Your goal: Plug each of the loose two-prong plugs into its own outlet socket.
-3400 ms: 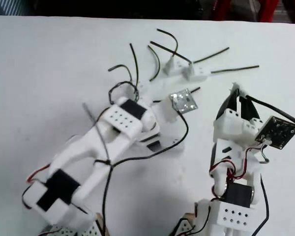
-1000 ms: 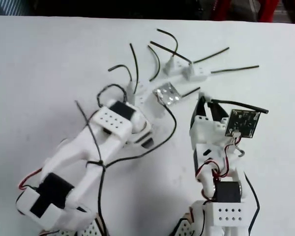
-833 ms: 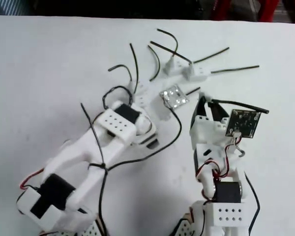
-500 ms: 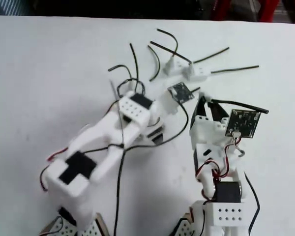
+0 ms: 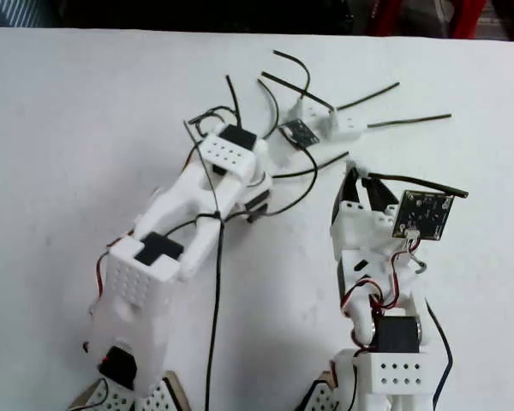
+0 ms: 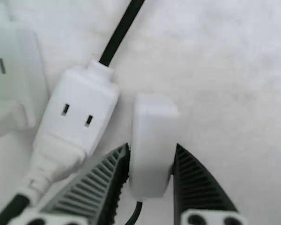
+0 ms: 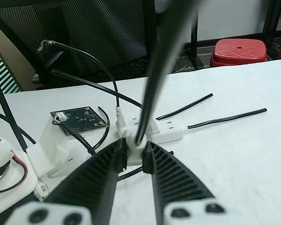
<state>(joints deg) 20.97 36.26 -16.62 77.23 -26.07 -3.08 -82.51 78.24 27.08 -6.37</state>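
The left tool point(image 6: 152, 152) was closed on a white rounded two-prong plug point(image 6: 152, 131), gripping its body from both sides close to the white bench point(image 6: 234, 70) and just beside a white block socket with two slots point(image 6: 79, 115); this looked meant to line the plug up with those slots, though its prongs were hidden; the right tool point(image 7: 136, 149) was shut on a second small white plug point(image 7: 133, 158), its black cord point(image 7: 164, 61) rising free, held nearer than the two white sockets point(image 7: 166, 132) at the far side, probably parked clear of the left arm's work.
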